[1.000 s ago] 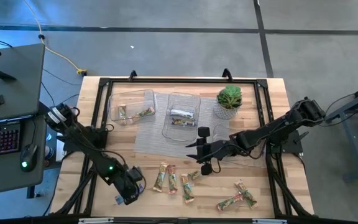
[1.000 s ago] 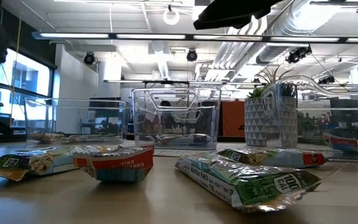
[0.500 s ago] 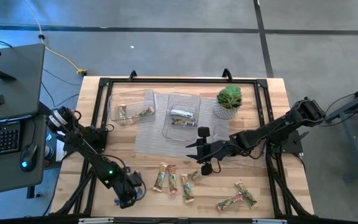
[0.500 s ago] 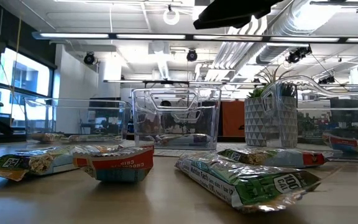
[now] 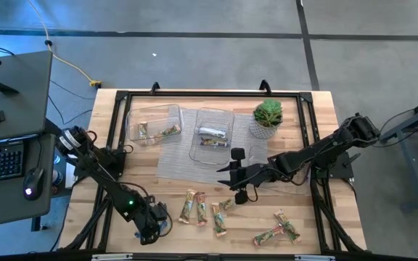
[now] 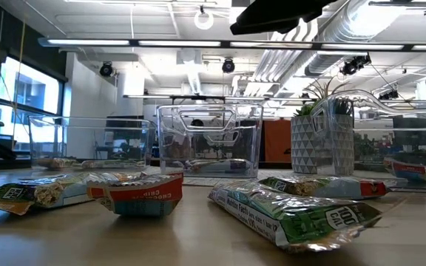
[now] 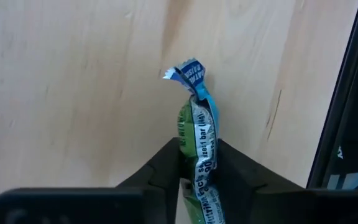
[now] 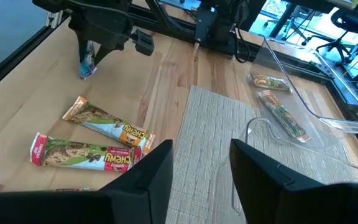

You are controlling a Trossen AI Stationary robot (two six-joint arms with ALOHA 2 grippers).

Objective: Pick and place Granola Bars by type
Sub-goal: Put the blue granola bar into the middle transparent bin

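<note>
A granola bar in a green and blue wrapper (image 7: 197,118) sits between the fingers of my left gripper (image 5: 153,229), which is shut on it near the table's near left corner; the right wrist view shows that gripper (image 8: 93,51) too. My right gripper (image 5: 235,179) hangs open over the near edge of the grey mat (image 5: 183,161), touching nothing. Several more bars lie flat on the wood, at the near middle (image 5: 199,209) and the near right (image 5: 285,225). Others lie in two clear trays (image 5: 154,123) (image 5: 212,134). My left gripper pinches the bar between its two fingers (image 7: 166,165), on its flat faces about mid-length (image 7: 199,140). The fingers slant steeply down from above. The bar stands on edge along the fingers, and its blue crimped end (image 7: 188,71) sticks out past the tips. I cannot tell whether that end (image 8: 87,73) touches the wood.
A potted plant (image 5: 267,116) stands at the far right of the mat. A black frame rail (image 7: 353,93) runs close beside the left gripper along the table's edge. Bare wood lies between the left gripper and the middle group of bars (image 8: 98,134).
My left gripper has rolled about its own pointing line, dipped slightly toward the near edge and shut on the green and blue bar, which earlier lay flat on the wood beside it. My right gripper has kept still.
</note>
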